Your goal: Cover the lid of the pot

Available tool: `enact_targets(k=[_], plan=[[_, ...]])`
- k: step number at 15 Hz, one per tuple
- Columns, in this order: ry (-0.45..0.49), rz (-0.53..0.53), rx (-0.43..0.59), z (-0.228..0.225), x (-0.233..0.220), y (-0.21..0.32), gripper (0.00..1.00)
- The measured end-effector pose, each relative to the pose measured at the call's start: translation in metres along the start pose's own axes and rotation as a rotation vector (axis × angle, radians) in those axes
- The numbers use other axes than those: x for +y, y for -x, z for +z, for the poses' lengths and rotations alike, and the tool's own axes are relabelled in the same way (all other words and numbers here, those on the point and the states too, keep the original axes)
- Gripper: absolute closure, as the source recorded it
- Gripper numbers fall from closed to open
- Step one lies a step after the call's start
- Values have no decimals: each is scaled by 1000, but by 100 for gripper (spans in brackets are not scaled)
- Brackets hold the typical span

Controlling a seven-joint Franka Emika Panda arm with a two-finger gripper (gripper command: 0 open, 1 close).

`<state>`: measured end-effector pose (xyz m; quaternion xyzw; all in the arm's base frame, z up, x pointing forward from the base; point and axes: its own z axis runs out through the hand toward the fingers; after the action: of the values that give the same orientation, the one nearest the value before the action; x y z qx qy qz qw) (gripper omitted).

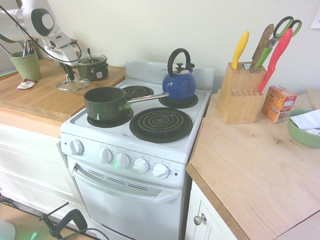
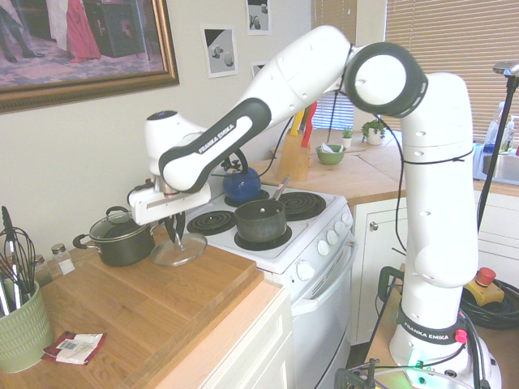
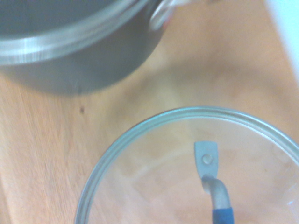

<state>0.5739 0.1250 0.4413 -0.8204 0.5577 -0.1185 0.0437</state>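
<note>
**Lid held over the wooden tabletop, pot waiting on the stove**

The gripper points steeply down and is clamped on the small arched handle of the lid. The lid hangs just above the tabletop, its disc slightly tilted, rim side down and handle up. It sits just beside a small dark two-handled pot with its own lid on, and next to the edge of the stove.

The pot stands uncovered on the stove's front burner nearest the wooden tabletop. Its long silver handle runs across the stovetop, pointing toward the blue kettle on the back burner.

The first exterior view shows the pot's handle from the side and its whole length, along with a knife block on the far counter; there the lid appears only as a thin glass disc under the arm. The second exterior view shows the gripper's hold most clearly. The wrist view gives the glass rim, the handle's riveted foot and the neighbouring small pot's wall, somewhat blurred.
</note>
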Motion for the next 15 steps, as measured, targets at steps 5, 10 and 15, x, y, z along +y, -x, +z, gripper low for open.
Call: enact_targets(k=[5,10,15], plan=[[-80,108,25,-71,40,-62,100],[-32,222,32,-65,93,-119,100],[0,309,16,-41,162,-158,100]])
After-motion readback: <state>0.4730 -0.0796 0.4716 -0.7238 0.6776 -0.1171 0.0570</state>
